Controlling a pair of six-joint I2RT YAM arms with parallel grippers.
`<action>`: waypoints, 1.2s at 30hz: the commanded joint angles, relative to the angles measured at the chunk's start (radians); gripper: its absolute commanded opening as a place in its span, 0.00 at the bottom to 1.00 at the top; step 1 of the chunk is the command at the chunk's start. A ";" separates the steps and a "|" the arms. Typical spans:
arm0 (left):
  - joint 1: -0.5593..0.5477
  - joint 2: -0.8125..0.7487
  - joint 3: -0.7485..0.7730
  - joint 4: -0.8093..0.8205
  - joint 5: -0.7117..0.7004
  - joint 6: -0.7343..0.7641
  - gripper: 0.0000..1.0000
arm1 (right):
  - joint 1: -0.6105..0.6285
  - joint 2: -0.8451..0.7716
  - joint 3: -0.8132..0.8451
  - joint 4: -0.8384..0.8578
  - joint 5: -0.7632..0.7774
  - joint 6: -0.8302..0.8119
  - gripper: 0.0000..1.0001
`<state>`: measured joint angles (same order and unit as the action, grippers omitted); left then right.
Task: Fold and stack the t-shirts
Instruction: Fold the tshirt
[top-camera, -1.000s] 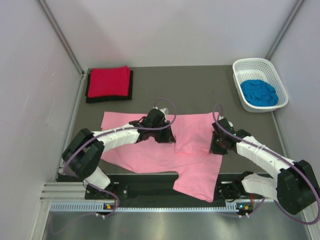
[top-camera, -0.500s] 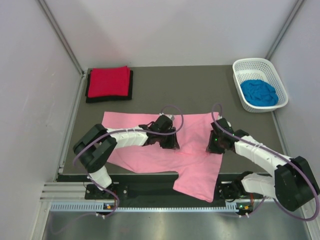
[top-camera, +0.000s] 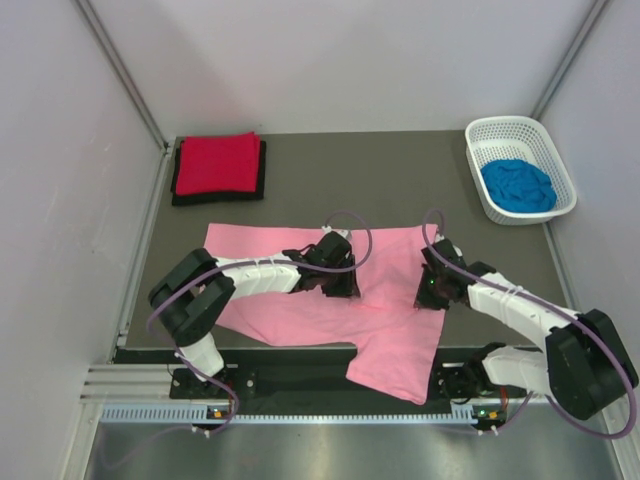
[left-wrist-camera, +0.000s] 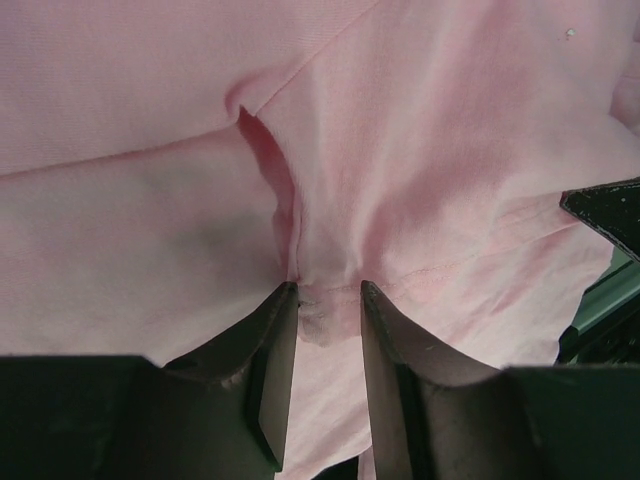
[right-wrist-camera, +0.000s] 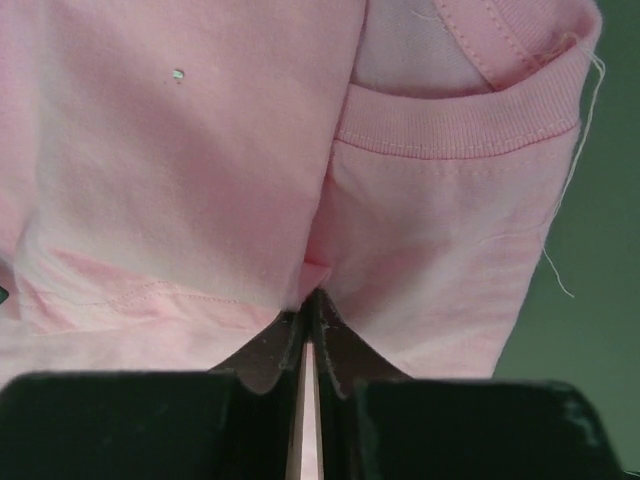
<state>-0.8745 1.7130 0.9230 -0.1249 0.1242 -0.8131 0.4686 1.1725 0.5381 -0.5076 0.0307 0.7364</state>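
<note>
The pink t-shirt (top-camera: 300, 315) lies spread on the grey table, with one part hanging over the near edge. My left gripper (top-camera: 345, 290) rests low on its middle. In the left wrist view the left gripper (left-wrist-camera: 327, 292) is open, its fingers straddling a seam crease of the pink t-shirt (left-wrist-camera: 400, 150). My right gripper (top-camera: 428, 297) sits at the shirt's right edge. In the right wrist view the right gripper (right-wrist-camera: 308, 295) is shut on a pinch of pink cloth (right-wrist-camera: 200, 180), just below the ribbed collar (right-wrist-camera: 460, 130). A folded red t-shirt (top-camera: 216, 162) lies on a folded black t-shirt (top-camera: 218, 198) at the back left.
A white lattice basket (top-camera: 505, 125) at the back right holds a crumpled bright blue t-shirt (top-camera: 517, 185). Grey walls close in the left and right sides of the table (top-camera: 380, 180). The arm bases stand along the near rail.
The left gripper moved down a little, and the cloth between the grippers now lies flat. The right gripper closed on the shirt's edge.
</note>
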 joint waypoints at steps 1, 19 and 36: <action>-0.020 -0.007 0.046 -0.047 -0.060 0.014 0.37 | -0.008 -0.016 -0.003 0.017 -0.005 0.008 0.00; -0.031 0.011 0.095 -0.093 -0.047 -0.012 0.00 | 0.013 -0.201 -0.017 -0.055 -0.008 0.103 0.00; -0.031 -0.013 0.132 -0.220 -0.115 -0.005 0.00 | 0.203 -0.356 -0.105 -0.098 0.136 0.372 0.00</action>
<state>-0.9001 1.7214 1.0252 -0.3260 0.0273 -0.8207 0.6182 0.8509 0.4324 -0.5934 0.0818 1.0145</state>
